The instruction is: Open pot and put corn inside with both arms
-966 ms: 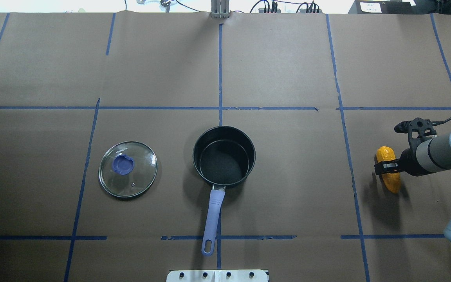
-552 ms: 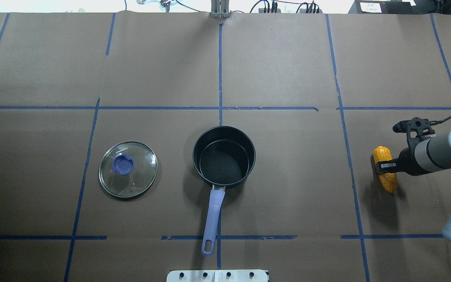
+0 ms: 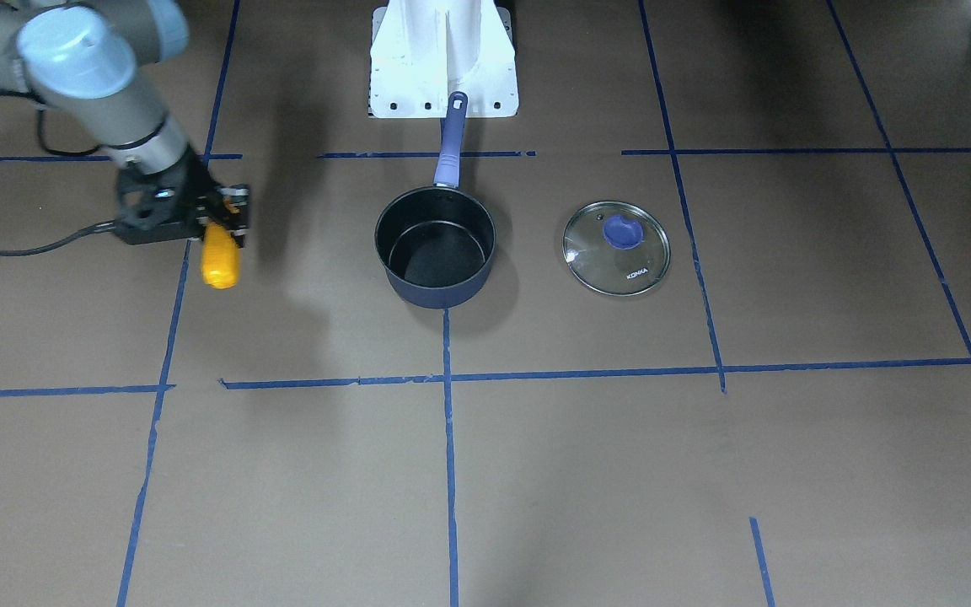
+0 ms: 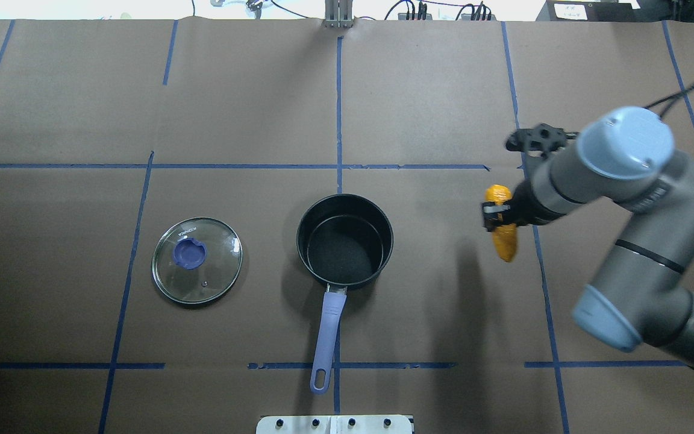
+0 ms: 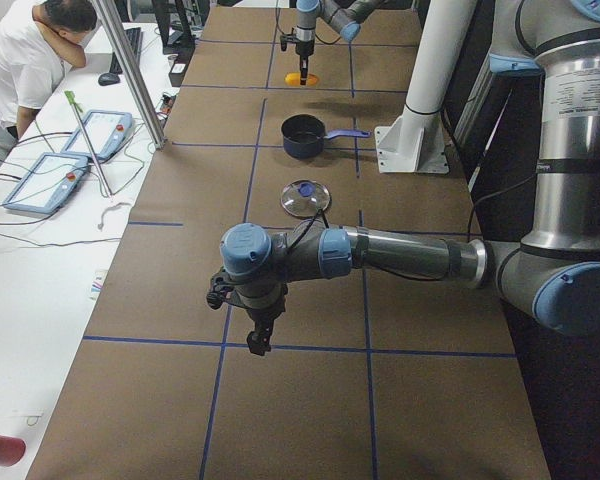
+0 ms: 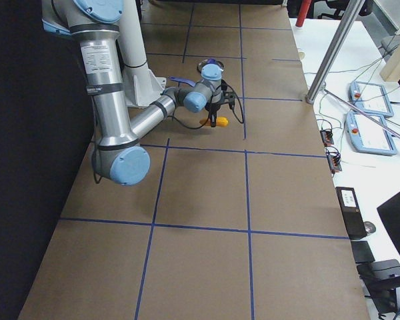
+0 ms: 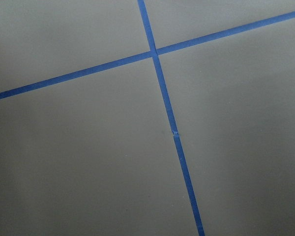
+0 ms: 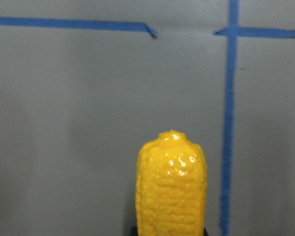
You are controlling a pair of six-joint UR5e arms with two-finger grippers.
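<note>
**Corn gripped at mid-length, short of the open pot**

At the right gripper [image 4: 491, 216]: closed across the corn [image 4: 506, 242] at roughly mid-length, with the shorter end poking out toward the far side and the longer end toward the robot. Appears lifted off the table [image 4: 431, 96], judging by the shadow lying apart from it. Sits to the right of the pot [image 4: 390, 241], apart from it and not yet over the rim.

Handles, most likely, as a light, stiff plastic toy, with no sag at either free end. Offers the jaws some bite through the bumpy kernels, yet could roll or slip under a loose pinch, being round and glossy. Best taken across the thick middle, as now, to keep either end from tipping. Needs no heavy squeeze. Looks unlikely to break from a short drop.

Further out: pot upright, open and empty inside, long handle [image 4: 330, 325] pointing toward the robot. Looks about as wide as the corn's length, so better entered tilted or end first than laid flat across the rim. Glass lid [image 4: 197, 260] flat on the table to the left of the pot, apart from it.

At the left gripper [image 5: 258, 340]: hangs high over bare table, well apart from pot and lid. Cannot tell whether open or closed.
</note>
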